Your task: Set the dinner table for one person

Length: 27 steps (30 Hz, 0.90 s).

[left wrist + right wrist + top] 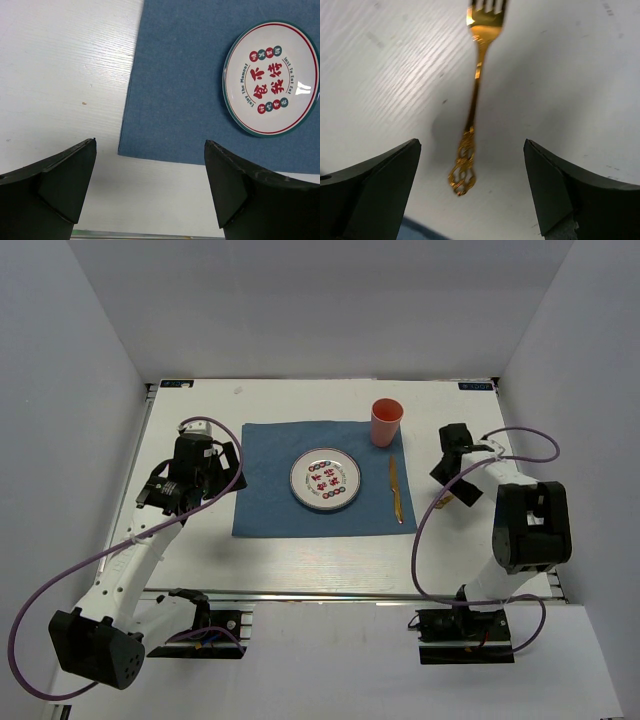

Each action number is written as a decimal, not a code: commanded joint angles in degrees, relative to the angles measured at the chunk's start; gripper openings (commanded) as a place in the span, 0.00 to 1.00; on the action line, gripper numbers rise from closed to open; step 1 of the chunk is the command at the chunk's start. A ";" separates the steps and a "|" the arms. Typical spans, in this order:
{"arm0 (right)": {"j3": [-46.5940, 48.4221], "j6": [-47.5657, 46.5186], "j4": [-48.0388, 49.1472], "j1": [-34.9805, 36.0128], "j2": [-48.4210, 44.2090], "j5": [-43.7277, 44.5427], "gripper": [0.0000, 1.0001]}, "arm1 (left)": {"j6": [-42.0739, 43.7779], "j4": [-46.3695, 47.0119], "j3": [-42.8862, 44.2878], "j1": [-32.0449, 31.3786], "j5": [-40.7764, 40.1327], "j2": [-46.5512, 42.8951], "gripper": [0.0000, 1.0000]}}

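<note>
The white dinner table (300,560) carries a blue cloth (270,480). On the cloth lie a white plate with red characters (325,481), an orange cup (386,422) at the far right corner, and a gold utensil (396,490) along the right edge. My right gripper (448,455) is open and hovers right of the cloth. In the right wrist view a gold fork (475,95) lies on the bare table between my open gripper (471,142); the top view shows only a bit of it. My left gripper (228,462) is open and empty at the cloth's left edge. Its wrist view (150,142) shows the cloth's corner (175,100) and the plate (272,77).
White walls enclose the table on the left, far and right sides. A metal rail (350,595) runs along the near edge, also seen in the left wrist view (150,233). Purple cables (60,590) loop from both arms.
</note>
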 commanded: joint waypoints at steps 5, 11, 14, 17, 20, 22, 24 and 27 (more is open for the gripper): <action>1.00 5.42 -0.25 -5.43 2.04 5.71 0.89 | 0.82 1.14 -0.70 0.30 0.66 -1.52 0.98; -0.66 3.49 4.92 -10.36 6.44 0.01 0.77 | 0.91 1.32 -0.70 0.30 1.01 -1.43 0.98; -2.07 2.44 6.77 -11.94 6.44 -3.08 0.56 | 1.00 1.32 -0.61 0.30 1.19 -1.08 0.98; -3.83 0.24 8.97 -12.30 5.21 -5.71 0.26 | 0.99 1.23 -0.52 0.30 1.19 -1.08 0.98; -5.24 -0.56 9.42 -12.91 4.25 -6.95 0.00 | 1.00 1.15 -0.52 0.30 1.10 -1.17 0.98; -5.85 -0.82 8.72 -12.91 2.50 -6.60 0.00 | 0.91 1.23 -0.52 0.30 0.93 -1.34 0.98; -6.38 -1.26 8.10 -11.95 -2.05 -5.02 0.00 | 0.99 1.15 -0.52 0.30 0.84 -1.34 0.98; -10.33 -5.20 14.67 -7.67 -12.75 -9.22 0.00 | 0.29 0.79 -0.17 0.30 -0.47 -1.87 0.98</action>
